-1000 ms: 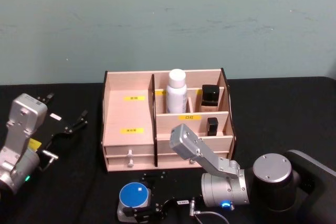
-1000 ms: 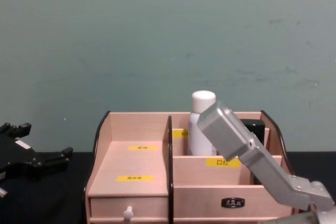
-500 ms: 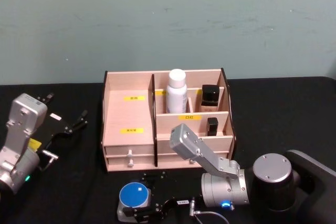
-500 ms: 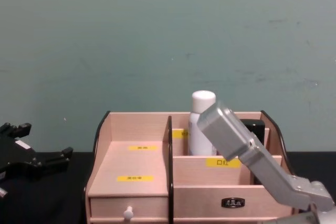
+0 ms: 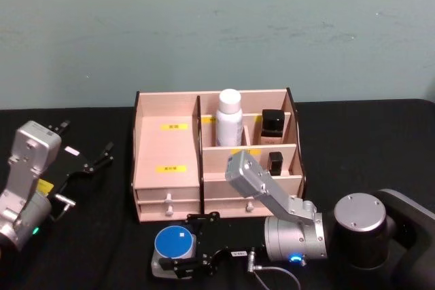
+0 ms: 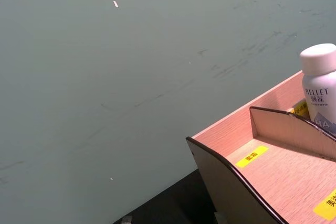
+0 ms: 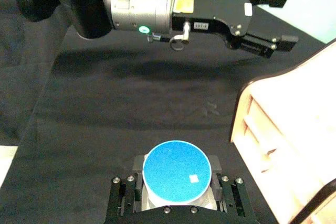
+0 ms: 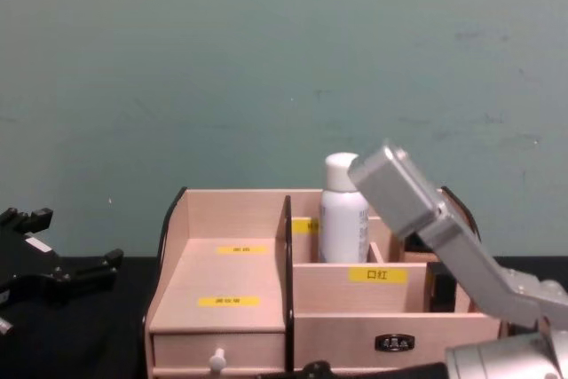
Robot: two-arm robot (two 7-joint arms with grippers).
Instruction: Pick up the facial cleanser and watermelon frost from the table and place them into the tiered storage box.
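Head view: one box (image 5: 166, 161), one jar (image 5: 175, 244)

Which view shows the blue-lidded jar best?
Right wrist view: the blue-lidded jar sits close and centred, its whole lid visible, flanked by the right gripper's fingers. Head view shows it smaller, in front of the tiered storage box. Chest and left wrist views look at the box.
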